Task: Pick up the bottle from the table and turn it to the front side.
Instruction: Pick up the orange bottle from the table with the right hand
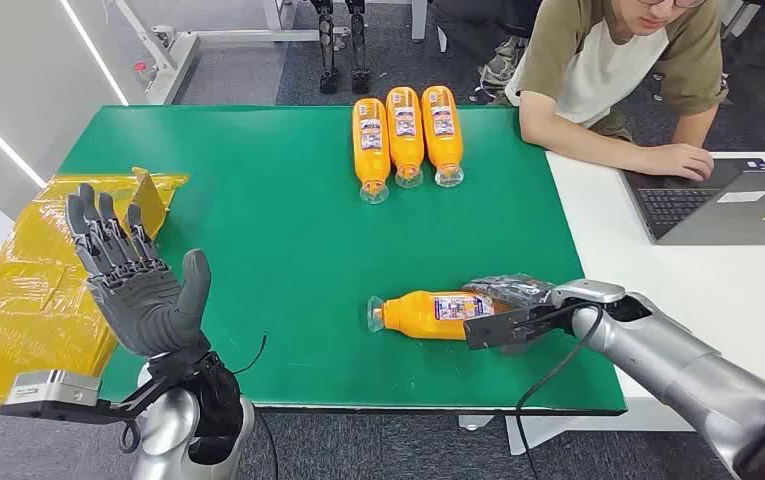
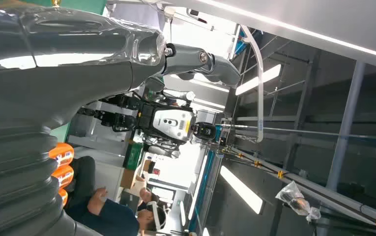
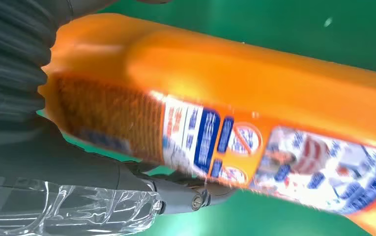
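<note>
Bottle [image 1: 428,315] lies on its side on the green table [image 1: 268,230], near the front edge, R of centre, clear cap end pointing to the robot's left, label facing up. R hand [image 1: 506,318] is at the bottle's base end, fingers around it; in the R wrist view the bottle [image 3: 254,118] sits right against the hand [image 3: 53,147], thumb under it w/ clear plastic wrap on the hand. So R hand grips the bottle, which looks to be touching or just off the table; can't tell which.

L hand [image 1: 133,275] is raised over the table's front-left corner, fingers up, spread, holding nothing. L wrist view looks up at ceiling lights & another robot.

Three more orange bottles [image 1: 405,135] lie side by side at the far edge, caps toward the robot. Yellow bag [image 1: 28,290] lies on the left end of the table. A person [image 1: 608,70] sits at the far right w/ a hand at a laptop [image 1: 728,205] on the white desk.
</note>
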{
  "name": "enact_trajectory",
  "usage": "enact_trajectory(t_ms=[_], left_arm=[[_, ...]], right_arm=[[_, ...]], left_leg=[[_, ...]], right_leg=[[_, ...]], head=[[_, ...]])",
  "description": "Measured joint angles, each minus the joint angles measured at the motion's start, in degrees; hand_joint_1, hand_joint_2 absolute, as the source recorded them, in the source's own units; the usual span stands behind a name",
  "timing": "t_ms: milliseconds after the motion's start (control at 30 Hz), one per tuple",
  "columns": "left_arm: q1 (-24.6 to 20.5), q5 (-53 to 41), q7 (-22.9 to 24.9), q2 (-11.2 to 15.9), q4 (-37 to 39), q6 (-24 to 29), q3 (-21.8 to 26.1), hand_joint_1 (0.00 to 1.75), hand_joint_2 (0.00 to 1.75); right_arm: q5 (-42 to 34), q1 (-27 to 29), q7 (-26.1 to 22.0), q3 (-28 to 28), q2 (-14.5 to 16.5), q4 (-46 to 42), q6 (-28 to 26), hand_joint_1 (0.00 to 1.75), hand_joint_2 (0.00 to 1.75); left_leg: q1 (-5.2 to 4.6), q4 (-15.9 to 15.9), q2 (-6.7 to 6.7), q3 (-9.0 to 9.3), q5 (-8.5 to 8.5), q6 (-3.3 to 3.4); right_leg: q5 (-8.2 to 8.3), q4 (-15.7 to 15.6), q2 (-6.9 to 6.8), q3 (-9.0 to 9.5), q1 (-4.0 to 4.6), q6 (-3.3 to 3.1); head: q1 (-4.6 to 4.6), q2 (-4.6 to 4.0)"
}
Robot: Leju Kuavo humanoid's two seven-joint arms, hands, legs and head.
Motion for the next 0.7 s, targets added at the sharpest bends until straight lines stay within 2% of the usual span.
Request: enact_trajectory(t_ms=[33,67,100,200,300,400,533,700], left_arm=[[0.0,0.0,0.0,0.0,0.0,0.0,0.0,0.0,1.75],[0.01,-0.01,0.0,0.0,0.0,0.01,0.0,0.0,1.75],[0.03,-0.02,0.0,0.02,0.01,0.03,0.0,0.0,1.75],[0.1,-0.03,0.0,0.2,0.01,0.25,0.0,0.0,1.75],[0.13,-0.03,0.0,0.31,0.0,0.39,0.0,0.0,1.75],[0.13,0.03,0.0,0.31,0.01,0.43,0.0,0.0,1.75],[0.13,0.12,0.0,0.31,0.02,0.49,0.0,0.0,1.75],[0.13,0.01,0.0,0.31,0.01,0.59,0.0,0.0,1.75]], right_arm=[[0.21,0.41,-0.15,0.05,0.06,0.28,-1.18,0.91,1.75],[0.44,0.83,-0.31,0.09,0.14,0.6,-2.37,1.02,1.75],[0.82,1.52,-0.62,0.15,0.28,1.17,-4.62,1.37,1.75],[1.49,2.79,-1.44,0.2,0.7,2.74,-8.68,1.52,1.75],[1.94,3.16,-1.73,0.19,0.89,3.7,-9.49,1.67,1.75],[2.02,3.34,-2.02,0.17,0.95,4.1,-10.04,1.74,1.75],[1.84,4.4,-2.23,-0.54,1.09,4.06,-12.86,1.75,1.75],[1.31,8.33,-1.9,-3.66,1.98,2.82,-22.04,1.75,1.75]], left_leg=[[0.01,0.0,0.0,0.0,0.0,0.0],[0.01,0.0,0.0,0.0,0.0,0.0],[0.02,0.0,0.0,0.01,-0.01,0.0],[0.02,0.0,0.16,0.12,-0.05,0.05],[0.02,0.0,0.24,0.25,-0.08,0.09],[0.02,0.01,0.24,0.34,-0.08,0.1],[0.02,0.02,0.21,0.45,-0.07,0.1],[0.03,0.01,0.25,0.61,-0.11,0.14]], right_leg=[[0.0,0.0,0.0,0.01,0.01,0.0],[-0.01,0.0,0.0,0.02,0.01,0.01],[-0.01,-0.01,0.01,0.03,0.01,0.01],[-0.01,-0.03,0.15,0.1,0.01,0.02],[-0.02,-0.06,0.19,0.21,0.02,0.03],[-0.02,-0.07,0.17,0.33,0.01,0.06],[0.0,-0.07,0.13,0.48,0.02,0.08],[0.0,-0.1,0.18,0.63,0.03,0.08]], head=[[0.01,0.0],[0.02,0.0],[0.01,0.0],[0.0,0.0],[0.01,0.0],[0.01,0.0],[0.02,0.0],[0.01,0.0]])
